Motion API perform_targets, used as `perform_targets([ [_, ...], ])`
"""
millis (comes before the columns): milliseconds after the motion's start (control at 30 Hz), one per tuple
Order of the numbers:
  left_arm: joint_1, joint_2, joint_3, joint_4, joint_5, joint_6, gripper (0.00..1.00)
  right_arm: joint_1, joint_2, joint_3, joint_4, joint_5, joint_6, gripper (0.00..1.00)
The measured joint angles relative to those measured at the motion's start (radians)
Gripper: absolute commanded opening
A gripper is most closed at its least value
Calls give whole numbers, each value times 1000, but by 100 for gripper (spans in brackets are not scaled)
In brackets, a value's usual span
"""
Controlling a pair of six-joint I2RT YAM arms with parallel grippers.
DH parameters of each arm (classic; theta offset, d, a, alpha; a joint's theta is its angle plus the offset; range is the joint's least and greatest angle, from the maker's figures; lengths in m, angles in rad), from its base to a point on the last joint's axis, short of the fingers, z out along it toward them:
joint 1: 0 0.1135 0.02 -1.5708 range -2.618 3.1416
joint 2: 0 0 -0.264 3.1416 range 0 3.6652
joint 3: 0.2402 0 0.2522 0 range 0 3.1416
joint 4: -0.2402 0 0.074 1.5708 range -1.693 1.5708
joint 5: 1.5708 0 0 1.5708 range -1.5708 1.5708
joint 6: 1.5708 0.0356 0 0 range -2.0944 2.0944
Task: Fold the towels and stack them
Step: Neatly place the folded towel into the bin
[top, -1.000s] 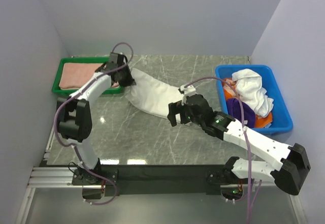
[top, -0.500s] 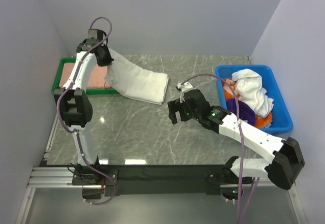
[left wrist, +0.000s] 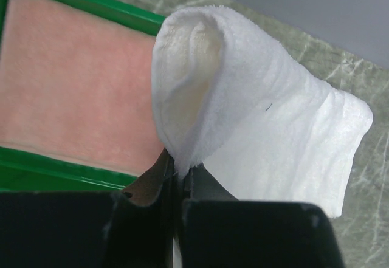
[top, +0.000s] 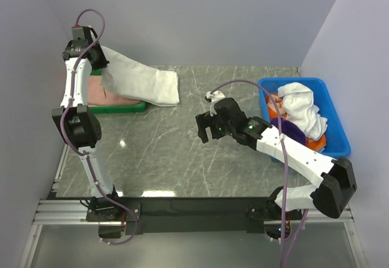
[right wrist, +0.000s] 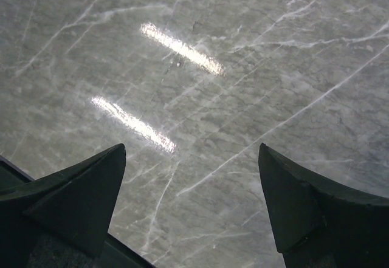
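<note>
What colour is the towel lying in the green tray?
The towel is salmon pink, seen best in the left wrist view.

The left gripper point(left wrist: 179, 180) pinches the white towel point(left wrist: 261, 122) just beside the green tray point(left wrist: 91, 10), which holds a pink towel point(left wrist: 73, 79).

Top cam's high behind the arms, looking down at the whole table point(top: 170, 158). Wrist cams sit right at their fingers point(right wrist: 67, 201); left shares the green tray point(left wrist: 61, 174) with top.
</note>
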Motion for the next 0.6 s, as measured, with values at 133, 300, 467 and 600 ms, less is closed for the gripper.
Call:
perform_targets([
  [133,31,2,30,10,14,75,1,0,22,34,-39,0,0,95],
  [300,60,5,35,20,56,163,1,0,46,66,-72,-11,3,94],
  [467,111,13,37,26,89,194,0,0,85,113,-104,-29,8,94],
  [600,153,27,41,35,104,212,1,0,117,148,-122,-34,8,92],
])
